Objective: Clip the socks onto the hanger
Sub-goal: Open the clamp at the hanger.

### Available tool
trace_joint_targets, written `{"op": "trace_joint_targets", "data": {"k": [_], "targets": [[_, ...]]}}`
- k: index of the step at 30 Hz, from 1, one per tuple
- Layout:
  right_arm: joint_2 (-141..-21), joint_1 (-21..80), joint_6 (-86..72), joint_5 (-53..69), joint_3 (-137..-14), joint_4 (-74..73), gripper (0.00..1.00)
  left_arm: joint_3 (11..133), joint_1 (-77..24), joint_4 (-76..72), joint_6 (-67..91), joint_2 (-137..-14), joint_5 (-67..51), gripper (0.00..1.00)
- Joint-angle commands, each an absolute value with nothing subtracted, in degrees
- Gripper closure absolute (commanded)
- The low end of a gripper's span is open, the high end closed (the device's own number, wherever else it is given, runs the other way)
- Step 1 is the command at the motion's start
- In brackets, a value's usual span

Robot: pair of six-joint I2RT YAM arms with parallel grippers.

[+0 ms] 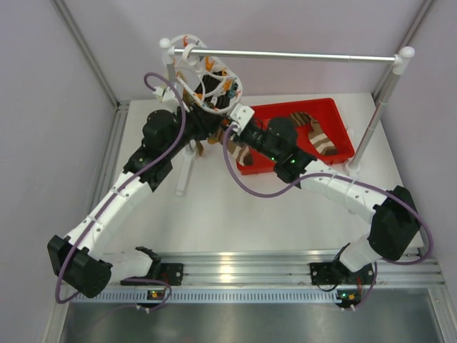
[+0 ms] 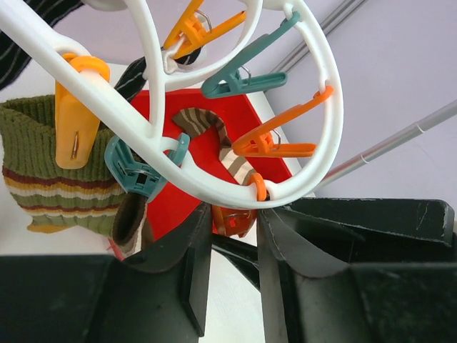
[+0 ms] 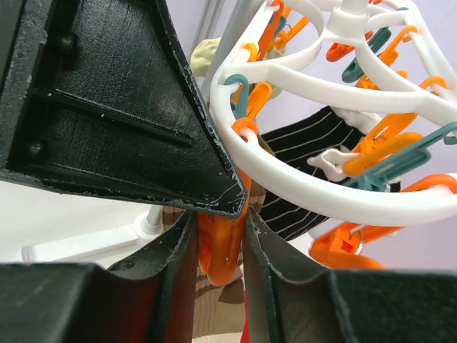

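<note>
Right gripper [image 3: 220, 218]: your fingers are pressed onto an orange clip [image 3: 221, 254], which fills the gap between them. The clip hangs from the white ring of the hanger [image 3: 285, 182].
Left gripper [image 2: 233, 246]: your fingers are drawn near together just below the ring, with a small orange clip [image 2: 232, 220] at their tips. The wrist view does not show whether they touch it, and you cannot tell whether it is the same clip.
Hanger: it is hooked at the left end of the silver rail [image 1: 300, 55], close beside the left post [image 1: 166, 44]. Both your grippers meet beneath it.
Hung items: an olive sock [image 2: 43, 171] with cream, red and yellow stripes hangs from a yellow-orange clip [image 2: 75, 107]. A black pinstriped cloth [image 3: 314, 146] hangs inside the ring.
Socks below: a brown striped sock [image 1: 319, 137] lies in the red tray [image 1: 332, 114]. A brown-and-white sock [image 1: 246, 157] hangs from the hanger near the tray's near left corner, under your right arm.
Edges: the ring's rim curves right over your left fingertips, and a teal clip [image 2: 139, 168] dangles close on their left. The tray's left edge lies just beside the hanger.
Open room: bare white table [image 1: 235, 214] shows between your two forearms — the widest stretch in view. The left wall and the back corner stand near the hanger.
</note>
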State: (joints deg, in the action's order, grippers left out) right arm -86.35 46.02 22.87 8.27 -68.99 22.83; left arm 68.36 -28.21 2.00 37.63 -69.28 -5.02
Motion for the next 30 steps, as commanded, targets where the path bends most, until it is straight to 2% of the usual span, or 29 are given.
{"op": "trace_joint_targets", "data": {"k": [1, 7, 10, 16, 26, 30], "targets": [[-83.76, 45.71, 21.02, 12.91, -69.78, 19.00, 0.72, 70.67, -28.04, -0.62, 37.27, -69.26, -3.07, 1.00], [-82.79, 38.25, 14.60, 25.38, -71.28, 14.86, 0.53, 70.40, -27.95, -0.88, 35.95, -69.43, -5.71, 1.00], [-82.18, 36.13, 13.19, 31.37, -70.75, 14.41, 0.50, 69.61, -28.04, -1.93, 35.51, -69.26, -7.03, 1.00], [-83.05, 34.80, 11.87, 38.05, -71.10, 17.40, 0.55, 69.08, -28.04, -2.81, 35.60, -69.52, -8.70, 1.00], [-86.75, 34.98, 7.65, 40.78, -75.58, 19.77, 0.56, 68.38, -28.04, -3.60, 35.25, -69.70, -10.98, 1.00], [-87.45, 35.77, 8.52, 39.90, -76.81, 18.72, 0.69, 67.85, -28.04, -4.39, 35.33, -69.70, -12.04, 1.00]]}}
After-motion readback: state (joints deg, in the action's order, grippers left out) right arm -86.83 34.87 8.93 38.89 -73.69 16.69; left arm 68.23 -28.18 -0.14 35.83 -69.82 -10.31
